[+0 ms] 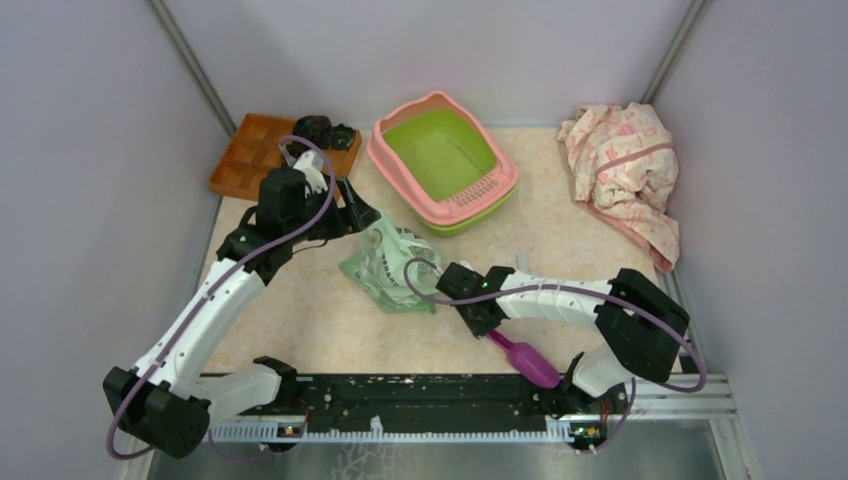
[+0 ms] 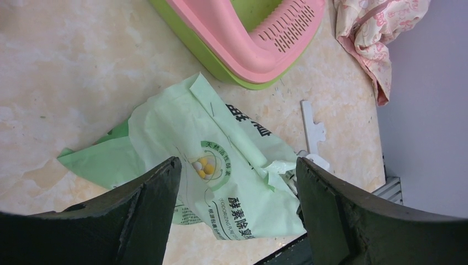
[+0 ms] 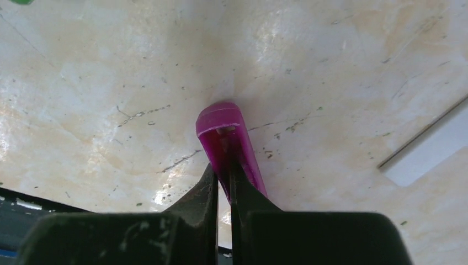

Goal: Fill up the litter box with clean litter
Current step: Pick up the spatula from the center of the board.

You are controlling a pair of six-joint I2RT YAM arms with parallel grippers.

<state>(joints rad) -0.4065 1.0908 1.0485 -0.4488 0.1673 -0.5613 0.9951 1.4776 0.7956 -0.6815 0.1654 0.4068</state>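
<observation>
Left pincer (image 2: 237,165) spread wide, empty, hovering above green bag (image 2: 182,127) near litter box (image 2: 243,49). Right pincer (image 3: 222,175) clamped on magenta handle (image 3: 221,124), possibly scoop's.

The litter box (image 1: 440,150) was lime green in its basin, with a pink rim and a pink slotted grate, and the bag (image 2: 221,176) was pale green, printed with darker green characters and a round emblem holding white and yellow dots. The surface (image 1: 300,310) was cream, marbled with peach blotches and thin dark flecks, the wooden tray (image 1: 250,155) orange-brown, and the cloth (image 1: 622,165) cream with a small pink print and a pink band. My left claw (image 2: 237,163) and right claw (image 3: 222,171) were both black, and the plastic tool (image 3: 226,138) was glossy magenta.
</observation>
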